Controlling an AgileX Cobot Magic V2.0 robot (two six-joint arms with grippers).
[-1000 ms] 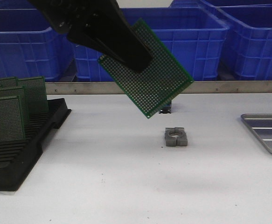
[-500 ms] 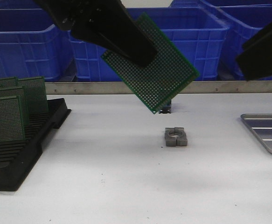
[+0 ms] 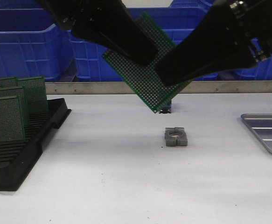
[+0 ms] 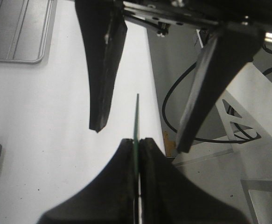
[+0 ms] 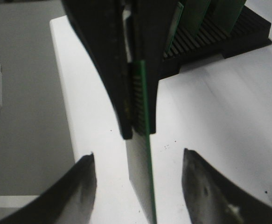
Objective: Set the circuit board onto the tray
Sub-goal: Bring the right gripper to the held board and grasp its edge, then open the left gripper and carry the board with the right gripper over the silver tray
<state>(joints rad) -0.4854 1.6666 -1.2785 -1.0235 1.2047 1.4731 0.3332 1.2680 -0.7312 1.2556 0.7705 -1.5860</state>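
Note:
My left gripper [image 3: 142, 56] is shut on a green perforated circuit board [image 3: 142, 85] and holds it tilted in the air above the table's middle. In the left wrist view the board [image 4: 137, 116] is edge-on, pinched between the left gripper's [image 4: 137, 140] closed jaws. My right gripper [image 3: 166, 77] is open, one finger on each side of the board's free end. In the right wrist view the board [image 5: 147, 107] stands between the right gripper's [image 5: 136, 156] spread fingers without touching them. The silver-grey tray [image 3: 266, 133] lies empty at the table's right edge and also shows in the left wrist view [image 4: 14, 32].
A black slotted rack [image 3: 19, 149] with several upright green boards stands at the left. A small grey metal block [image 3: 176, 137] lies on the table below the held board. Blue plastic bins [image 3: 28, 42] line the back behind a metal rail.
My right gripper has come in from the right and now straddles the board's free end with open jaws. My left gripper has lifted the board slightly, then held still.

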